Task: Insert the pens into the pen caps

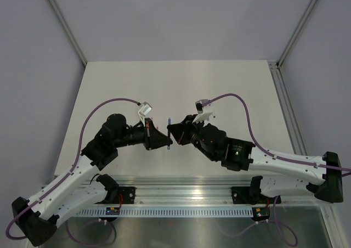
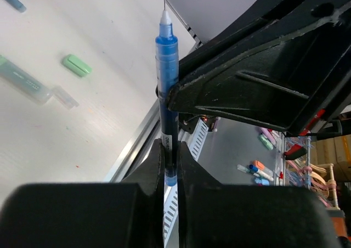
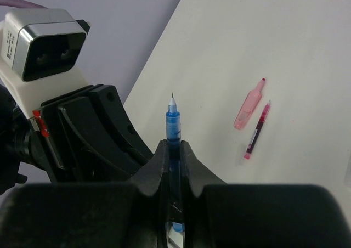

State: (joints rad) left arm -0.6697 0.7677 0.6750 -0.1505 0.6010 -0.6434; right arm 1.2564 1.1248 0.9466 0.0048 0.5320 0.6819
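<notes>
A pale table (image 1: 137, 83) fills the scene, closed in by plain grey-violet walls (image 1: 181, 17), with a metal rail (image 1: 181, 185) along its near edge. The left arm (image 1: 71, 176) and the right arm (image 1: 285, 160) reach inward from their bases and meet over the middle of the table, and a blue pen (image 1: 170, 131) hangs in the air between them, clear of the surface. The left gripper (image 2: 170, 155) is pressed together on the tail end of the blue pen, its two fingers squeezing the barrel from both sides. The right gripper (image 3: 174, 146) pinches the same pen further up the barrel, so the collar and fine tip stick out past its fingers. In the right wrist view an uncapped pink highlighter (image 3: 249, 104) lies flat on the table well to the right of the blue pen, and a thin red pen (image 3: 258, 130) lies just beside it, nearly parallel and apart from it. In the left wrist view a short green cap (image 2: 77, 65) lies on the table to the left of the blue pen, and a longer grey-green tube (image 2: 22, 80) lies further left, below the green cap in that view; whether that tube is a cap or a capped pen I cannot tell.
</notes>
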